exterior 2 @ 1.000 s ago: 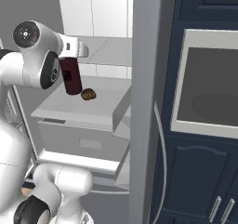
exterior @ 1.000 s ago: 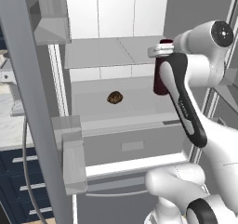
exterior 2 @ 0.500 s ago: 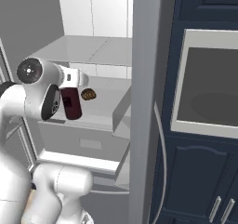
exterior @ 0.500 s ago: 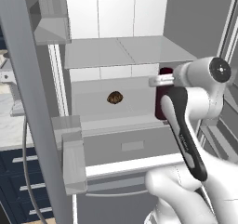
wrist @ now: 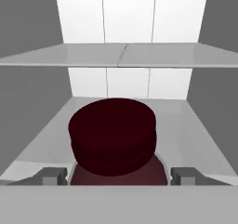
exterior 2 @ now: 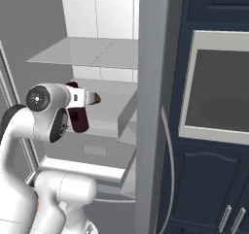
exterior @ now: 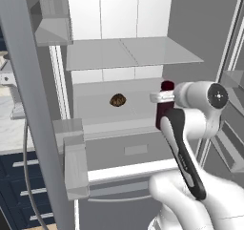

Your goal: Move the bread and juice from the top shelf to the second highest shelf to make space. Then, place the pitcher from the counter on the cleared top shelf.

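My gripper (exterior: 163, 99) is shut on the juice (exterior: 162, 117), a dark maroon bottle held upright by its neck, just in front of the second highest shelf (exterior: 110, 127). In the hand view the juice cap (wrist: 112, 135) sits between my fingertips (wrist: 51, 175). From the right, the juice (exterior 2: 78, 120) hangs below my gripper (exterior 2: 78, 99). The bread (exterior: 117, 100), a small brown loaf, lies on the second highest shelf to the left of the bottle. The top shelf (exterior: 128, 52) above is bare. The pitcher is out of view. A sliver of the counter (exterior: 8, 129) shows at far left.
The open fridge door with its grey bins (exterior: 72, 152) stands at the left, another door's racks (exterior: 234, 81) at the right. A grey drawer (exterior: 136, 150) sits under the shelf. Navy cabinets with a built-in oven (exterior 2: 219, 92) flank the fridge's right side.
The arm has come down with the juice in its grip, from the height of the top shelf to the height of the second highest shelf. The bread has not moved.
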Tool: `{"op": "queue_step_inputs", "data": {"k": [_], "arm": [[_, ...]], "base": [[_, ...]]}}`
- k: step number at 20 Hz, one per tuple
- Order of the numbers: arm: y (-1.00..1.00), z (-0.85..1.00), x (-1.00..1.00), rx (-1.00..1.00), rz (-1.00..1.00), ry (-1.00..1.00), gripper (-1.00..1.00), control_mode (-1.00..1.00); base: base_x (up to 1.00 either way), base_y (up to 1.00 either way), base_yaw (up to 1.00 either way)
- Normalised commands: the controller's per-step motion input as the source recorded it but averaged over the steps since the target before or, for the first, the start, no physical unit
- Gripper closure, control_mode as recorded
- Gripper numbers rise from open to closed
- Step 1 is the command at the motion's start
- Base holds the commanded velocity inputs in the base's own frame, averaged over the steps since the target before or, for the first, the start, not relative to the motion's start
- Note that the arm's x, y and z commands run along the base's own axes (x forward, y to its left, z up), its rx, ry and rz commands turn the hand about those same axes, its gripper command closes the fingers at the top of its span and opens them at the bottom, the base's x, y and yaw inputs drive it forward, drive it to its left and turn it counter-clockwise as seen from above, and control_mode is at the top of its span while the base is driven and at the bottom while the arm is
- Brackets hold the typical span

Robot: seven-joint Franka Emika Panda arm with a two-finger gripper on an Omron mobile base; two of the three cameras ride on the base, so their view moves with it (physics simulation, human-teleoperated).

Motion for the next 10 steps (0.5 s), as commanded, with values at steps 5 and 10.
{"op": "queue_step_inputs", "data": {"k": [5,10], "arm": [[-0.07,-0.21,0.16,0.0,0.0,-0.08,1.0,-1.0],[-0.15,-0.18,0.28,0.0,0.0,-0.04,1.0,-1.0]], "base": [[0.0,0.0,0.0],[0.0,0.0,0.0]]}}
